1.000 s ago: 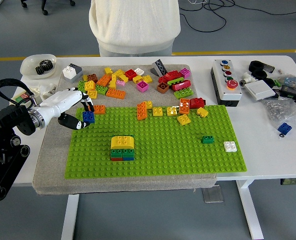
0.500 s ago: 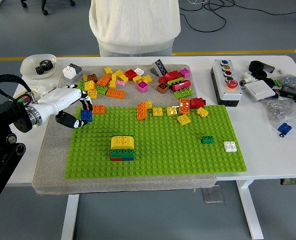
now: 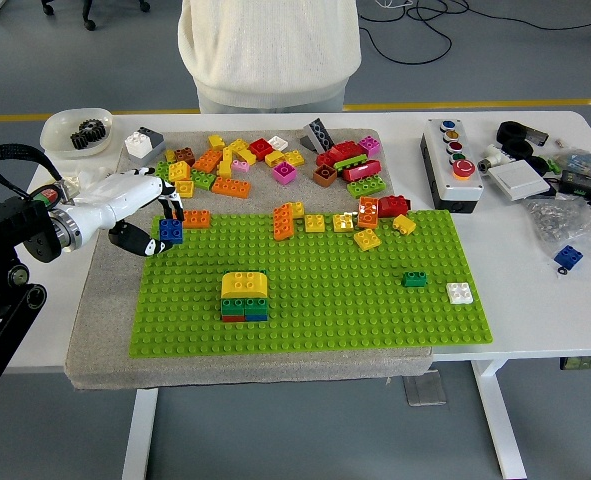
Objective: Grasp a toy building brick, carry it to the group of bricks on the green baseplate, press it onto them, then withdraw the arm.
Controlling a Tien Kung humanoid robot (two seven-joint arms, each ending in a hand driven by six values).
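My left hand (image 3: 161,222) reaches in from the left, its white fingers closed around a small blue brick (image 3: 171,231) held just above the left end of the green baseplate (image 3: 315,300). A stack of bricks (image 3: 245,297), yellow on top with green and blue below, stands on the baseplate to the lower right of the hand. A pile of loose bricks (image 3: 265,160) in yellow, orange, red, pink and green lies along the far edge of the plate. My right arm does not show.
A person in a white sweater (image 3: 269,50) stands at the far side. A white bowl with gears (image 3: 77,130) sits far left. A button box (image 3: 452,160) and assorted parts (image 3: 545,170) lie on the right. Green (image 3: 415,279) and white (image 3: 460,292) bricks sit on the plate.
My left hand has lifted the blue brick slightly and drawn up and toward the baseplate's left edge. The arm has shifted a little to the left.
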